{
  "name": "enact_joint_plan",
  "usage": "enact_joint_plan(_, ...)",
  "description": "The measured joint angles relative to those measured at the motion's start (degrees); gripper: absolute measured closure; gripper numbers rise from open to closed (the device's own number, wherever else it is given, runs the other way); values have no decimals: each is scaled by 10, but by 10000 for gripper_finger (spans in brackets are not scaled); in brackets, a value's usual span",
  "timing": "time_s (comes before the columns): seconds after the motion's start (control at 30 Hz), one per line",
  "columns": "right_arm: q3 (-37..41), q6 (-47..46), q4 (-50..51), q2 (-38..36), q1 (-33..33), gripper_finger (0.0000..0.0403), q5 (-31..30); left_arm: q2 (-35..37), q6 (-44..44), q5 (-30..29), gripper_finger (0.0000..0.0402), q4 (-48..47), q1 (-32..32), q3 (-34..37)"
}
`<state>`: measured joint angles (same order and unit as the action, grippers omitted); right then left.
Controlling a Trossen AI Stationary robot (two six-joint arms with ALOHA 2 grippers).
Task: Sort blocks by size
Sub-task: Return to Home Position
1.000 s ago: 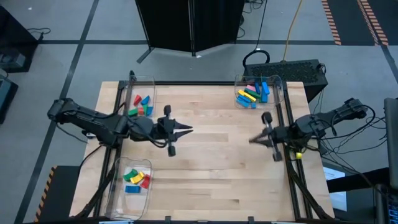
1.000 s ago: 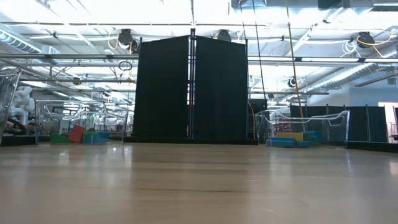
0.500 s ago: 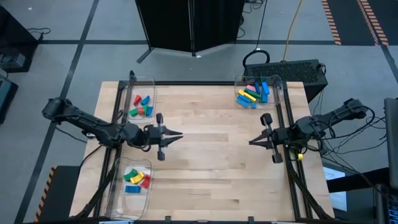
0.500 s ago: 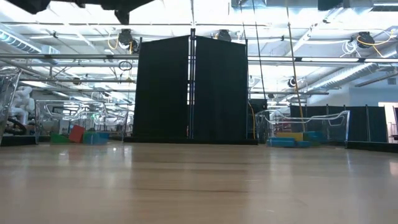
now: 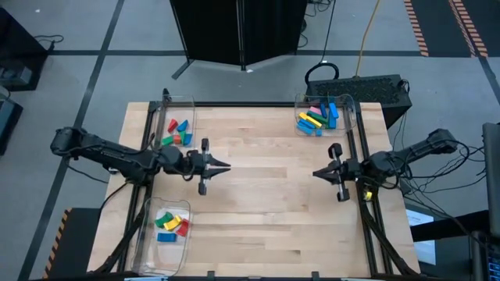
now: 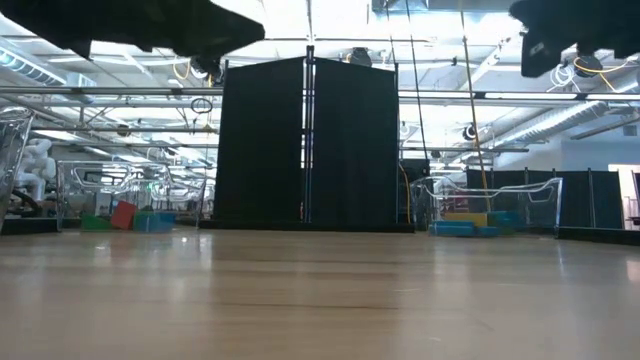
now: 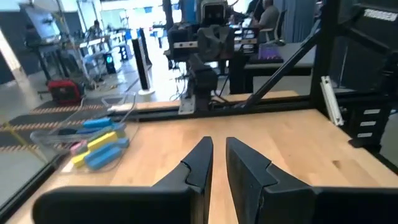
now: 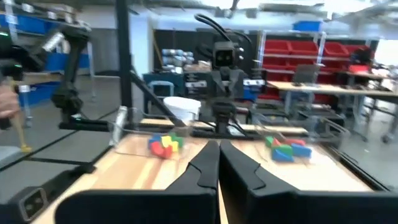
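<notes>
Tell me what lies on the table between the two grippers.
Nothing: the high view shows only bare wooden tabletop between the left gripper and the right gripper.
</notes>
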<state>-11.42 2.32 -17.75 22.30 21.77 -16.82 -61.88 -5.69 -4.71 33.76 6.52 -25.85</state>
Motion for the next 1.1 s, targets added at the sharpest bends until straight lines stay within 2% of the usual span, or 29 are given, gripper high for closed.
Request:
enact_joint_plan(0.23, 4, -8, 15, -14, -51, 402, 1, 0, 9, 15, 353, -31, -41, 0)
enact_joint_plan(0.4, 4, -19, 39, -22, -93, 403, 6, 2, 12, 25, 353, -65, -46, 0)
enact_joint_plan(0.53, 4, -38, 54, -22, -125, 403, 49, 18, 14, 34, 353, -87, -49, 0)
enact_joint_plan(0.7, 4, -56, 63, -22, -145, 403, 66, 64, 19, 50, 353, -121, -73, 8)
enact_joint_plan(0.83, 4, -62, 64, -22, -146, 403, 67, 112, 21, 77, 353, -125, -99, 37)
enact_joint_plan(1.1, 4, -95, 81, -17, -146, 403, 64, 211, 65, 86, 353, -124, -119, 115)
